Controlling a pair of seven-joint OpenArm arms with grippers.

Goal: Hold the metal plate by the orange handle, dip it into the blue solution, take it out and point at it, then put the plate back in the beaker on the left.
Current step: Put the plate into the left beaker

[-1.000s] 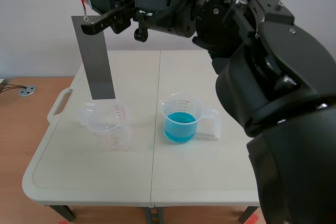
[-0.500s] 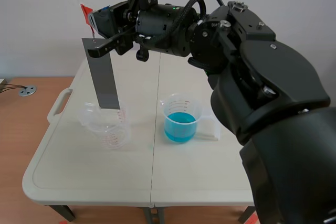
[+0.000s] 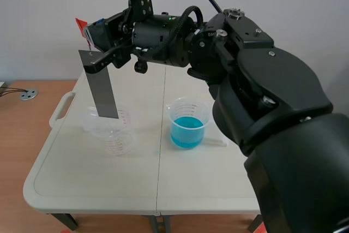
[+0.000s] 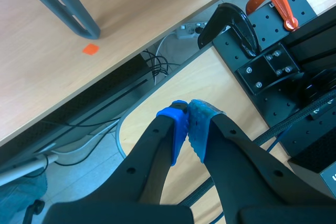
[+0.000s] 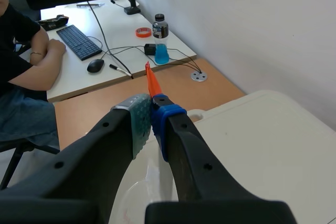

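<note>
1. since a second ago the right gripper has come down, bringing the metal plate with it. the plate's lower edge hung above the empty beaker and now sits at that beaker's mouth.
2. the right gripper is clenched on the orange handle. in the right wrist view the handle sticks up from between the two pressed pads.
3. the plate hangs from the handle, a little tilted, with its upper end by the fingers. whether its lower edge touches the beaker wall or bottom cannot be told.
4. the cup of blue solution stands on the table, apart from the empty beaker and clear of the plate.
5. the left gripper is closed on nothing, pads together, pointing down at floor and cables away from the table.
6. progress, as a judgement: this looks like the last step, putting the plate back in the left beaker. still to do are lowering the plate until it rests inside, letting go of the handle and drawing the arm clear. the plate shows no plain sign of the dip.
</note>
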